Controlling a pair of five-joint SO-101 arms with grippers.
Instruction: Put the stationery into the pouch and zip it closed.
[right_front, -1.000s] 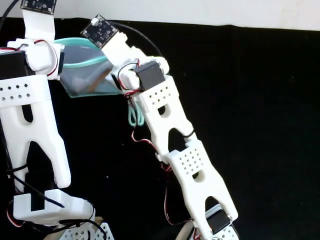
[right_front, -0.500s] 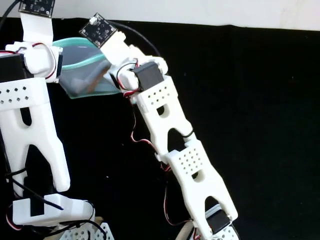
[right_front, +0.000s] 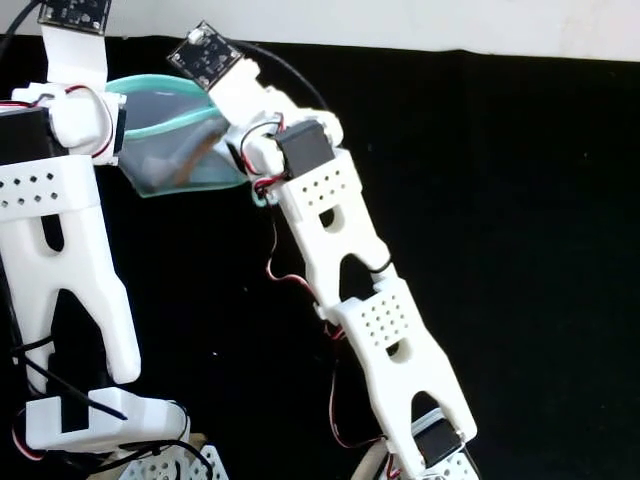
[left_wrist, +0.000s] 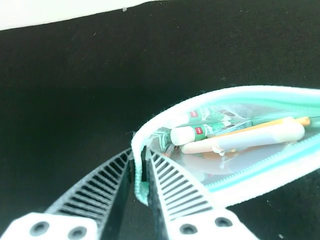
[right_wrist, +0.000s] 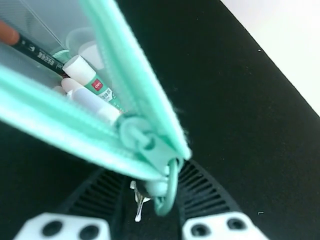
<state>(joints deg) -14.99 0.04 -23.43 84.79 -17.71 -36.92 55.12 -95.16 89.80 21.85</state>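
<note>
A clear pouch (right_front: 170, 150) with a mint-green zip is held up between the two arms at the back left. My left gripper (left_wrist: 140, 169) is shut on the pouch's end tab (left_wrist: 141, 186). Its mouth (left_wrist: 225, 100) gapes, and inside lie a glue stick (left_wrist: 200, 131), a white pen (left_wrist: 250, 140) and an orange pencil (left_wrist: 280, 122). My right gripper (right_wrist: 156, 192) is shut on the zip's pull ring (right_wrist: 170, 195), just under the slider (right_wrist: 136, 136) at the pouch's other end. The glue stick (right_wrist: 92, 80) and a dark pencil (right_wrist: 30, 47) lie inside the pouch.
A black cloth (right_front: 500, 200) covers the table, with a white wall edge (right_front: 450, 25) along the back. The left arm (right_front: 60, 200) and the right arm (right_front: 340, 250) stand close together at the left; the cloth to the right is bare.
The right arm's wrist has shifted slightly up and right with the zip pull. The green loop that hung below it has been drawn up. The left arm has barely moved.
</note>
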